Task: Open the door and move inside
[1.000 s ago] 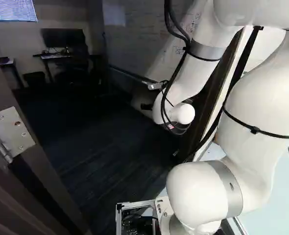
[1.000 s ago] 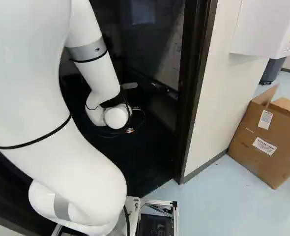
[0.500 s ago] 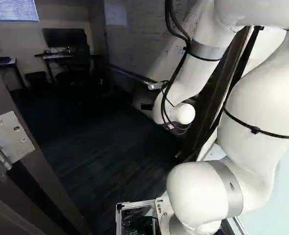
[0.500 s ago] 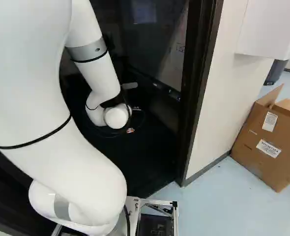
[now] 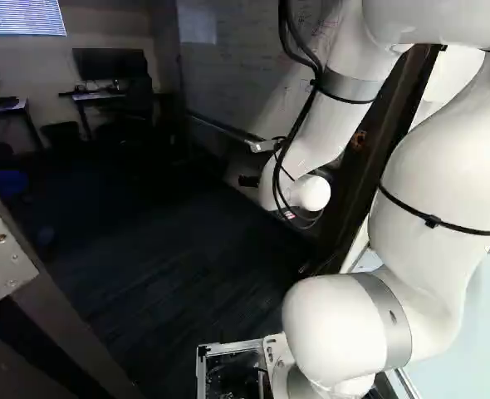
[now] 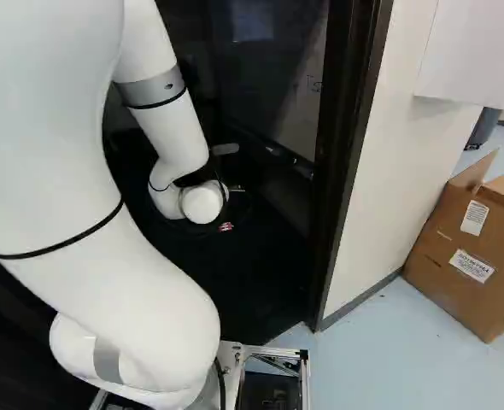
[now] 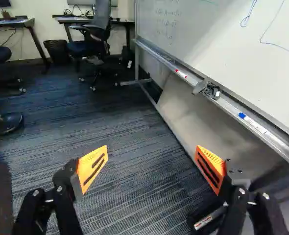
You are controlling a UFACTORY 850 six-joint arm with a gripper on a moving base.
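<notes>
Wrist view shows the hand (image 7: pixel 152 147) open and empty; creep in, base (image 6: pixel 273 351) clear of hinge (image 5: pixel 2 253) and door frame (image 6: pixel 344 128).

a whiteboard (image 7: pixel 232 39) is fitted with a ledge (image 7: pixel 232 108), on which a blue-capped marker (image 7: pixel 253 123), a second marker (image 7: pixel 181 73) and a small grey item (image 7: pixel 208 90) are carried; an office chair (image 7: pixel 101 22) is placed at a desk (image 7: pixel 65 20); a waste bin (image 7: pixel 57 50) is located near the chair; a dark monitor (image 5: pixel 110 64) is seen above the desk; at the right of the right base view, a cardboard box (image 6: pixel 457 278) is stood on the pale floor (image 6: pixel 376 367), one flap being raised; a dark bin (image 6: pixel 484 128) is seen beyond.
</notes>
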